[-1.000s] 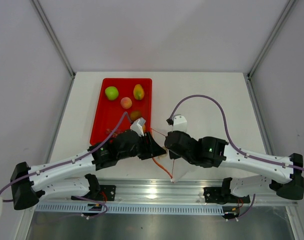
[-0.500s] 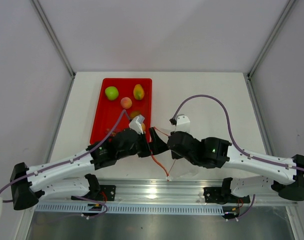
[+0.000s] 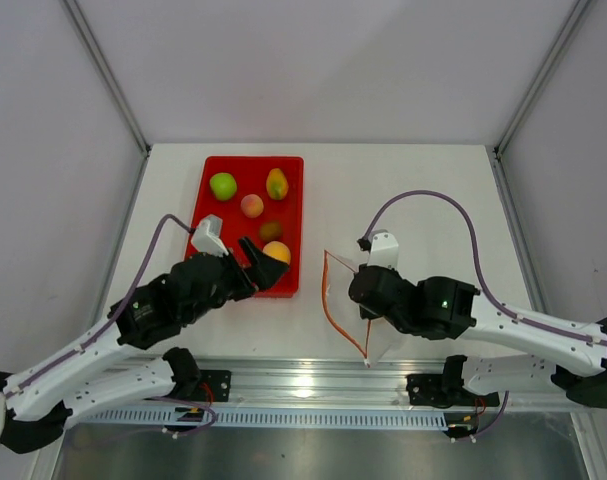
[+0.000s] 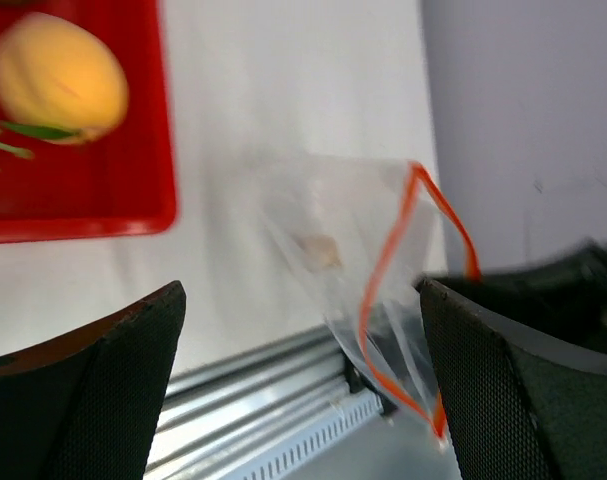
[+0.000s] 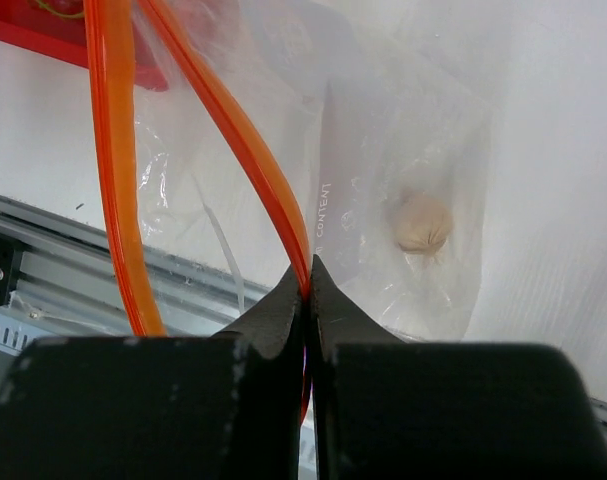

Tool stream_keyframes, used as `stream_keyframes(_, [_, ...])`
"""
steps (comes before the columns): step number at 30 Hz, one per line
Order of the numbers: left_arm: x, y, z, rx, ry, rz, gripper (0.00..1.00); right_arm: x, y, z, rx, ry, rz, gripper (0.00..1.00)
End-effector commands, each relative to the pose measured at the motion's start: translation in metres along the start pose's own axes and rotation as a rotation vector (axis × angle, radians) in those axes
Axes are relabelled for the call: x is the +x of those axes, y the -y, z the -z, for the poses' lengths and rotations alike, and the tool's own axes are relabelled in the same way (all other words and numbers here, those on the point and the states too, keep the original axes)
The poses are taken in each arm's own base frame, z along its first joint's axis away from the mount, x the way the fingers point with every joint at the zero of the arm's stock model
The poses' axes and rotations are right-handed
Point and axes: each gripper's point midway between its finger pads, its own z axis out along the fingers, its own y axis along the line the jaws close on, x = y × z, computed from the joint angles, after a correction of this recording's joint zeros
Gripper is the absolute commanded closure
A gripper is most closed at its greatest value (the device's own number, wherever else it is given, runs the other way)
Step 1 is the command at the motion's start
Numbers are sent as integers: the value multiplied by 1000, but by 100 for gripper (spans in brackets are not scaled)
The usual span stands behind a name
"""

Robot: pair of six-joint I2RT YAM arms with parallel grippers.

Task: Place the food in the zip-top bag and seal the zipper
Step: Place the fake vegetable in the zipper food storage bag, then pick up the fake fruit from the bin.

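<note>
Clamped shut on the zipper, the right gripper props the zip-top bag with its mouth gaping toward ten o'clock, a pale bulb inside, presumably so the left gripper, wide open and empty, can fetch food from the red tray beyond.

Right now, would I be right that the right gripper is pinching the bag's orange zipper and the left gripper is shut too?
Not quite: the left gripper is open, jaws wide apart in the left wrist view. The right gripper does pinch the zipper.
</note>
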Motion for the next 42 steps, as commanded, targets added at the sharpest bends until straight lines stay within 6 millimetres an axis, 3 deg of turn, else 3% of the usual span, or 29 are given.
stream_keyframes(1, [-20, -47, -4, -287, 14, 10, 0, -4, 9, 6, 19, 20, -23, 100])
stream_keyframes(3, [-40, -55, -8, -353, 36, 60, 1, -4, 11, 6, 24, 21, -21, 100])
stream_keyframes(9, [-75, -78, -25, -538, 119, 216, 1, 1, 7, 2, 22, 3, -17, 100])
stream_keyframes(12, [-82, -94, -32, -635, 140, 316, 1, 2, 5, 2, 16, -2, -15, 100])
stream_keyframes(13, [-90, -90, -33, -634, 152, 322, 0, 3, 5, 1, 17, -4, -11, 100])
stream_keyframes(15, [-90, -101, -43, -698, 145, 332, 1, 3, 5, 1, 18, -3, -7, 100])
stream_keyframes(16, [-97, -95, -46, -696, 152, 347, 1, 2, 5, 1, 17, -3, -6, 100])
stream_keyframes(18, [-93, -105, -51, -763, 128, 369, 1, 2, 5, 1, 16, -2, 2, 100])
stream_keyframes(21, [-94, -104, -66, -829, 78, 396, 1, 1, 5, 0, 19, 1, 10, 100])
stream_keyframes(22, [-86, -115, -75, -897, 48, 397, 1, 0, 5, 1, 19, 3, 9, 100])
stream_keyframes(23, [-92, -108, -80, -896, 53, 413, 1, 0, 4, 1, 17, 5, 8, 100])
stream_keyframes(29, [-70, -126, -117, -1006, -35, 477, 0, 1, 7, 1, 23, -2, 16, 100])
stream_keyframes(42, [-36, -155, -148, -1114, -87, 596, 0, 9, 13, -1, 35, -11, 14, 100])
